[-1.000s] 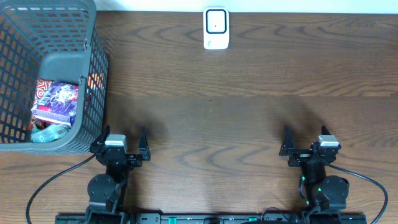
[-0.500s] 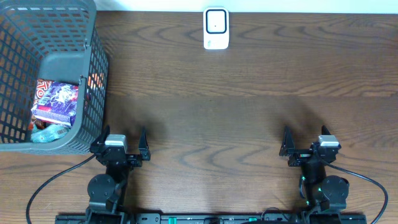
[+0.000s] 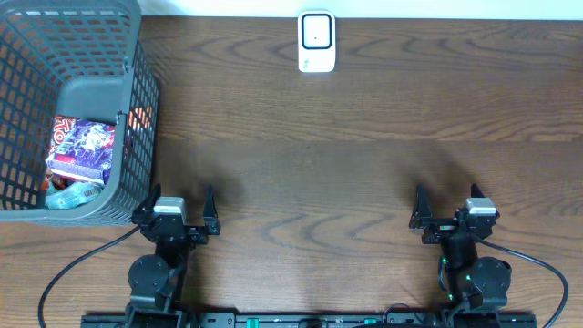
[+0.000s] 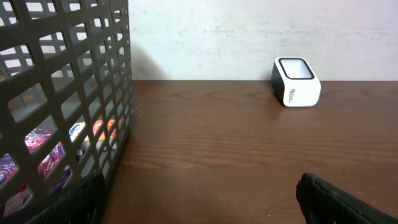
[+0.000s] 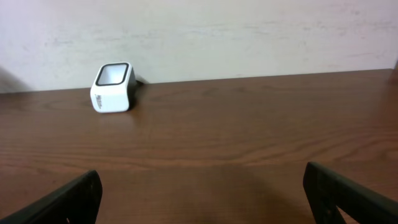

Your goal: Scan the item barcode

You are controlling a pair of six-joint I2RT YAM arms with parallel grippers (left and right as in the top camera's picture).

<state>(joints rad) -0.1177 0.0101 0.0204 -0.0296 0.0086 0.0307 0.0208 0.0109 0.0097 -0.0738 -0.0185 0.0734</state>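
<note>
A white barcode scanner (image 3: 316, 42) stands at the table's far edge, near the middle; it also shows as the scanner (image 4: 296, 81) and the scanner (image 5: 112, 87) in the wrist views. A purple and red packet (image 3: 82, 148) lies with other items inside the grey basket (image 3: 132, 109) at the left. My left gripper (image 3: 178, 208) rests open near the front edge, just right of the basket's near corner. At the front right my right gripper (image 3: 446, 206) is open too. Nothing lies between either pair of fingers.
The mesh wall of the basket (image 4: 68, 112) rises close on the left of the left gripper (image 4: 199, 202). Bare dark wood lies ahead of the right gripper (image 5: 202, 196), up to a pale wall behind the scanner.
</note>
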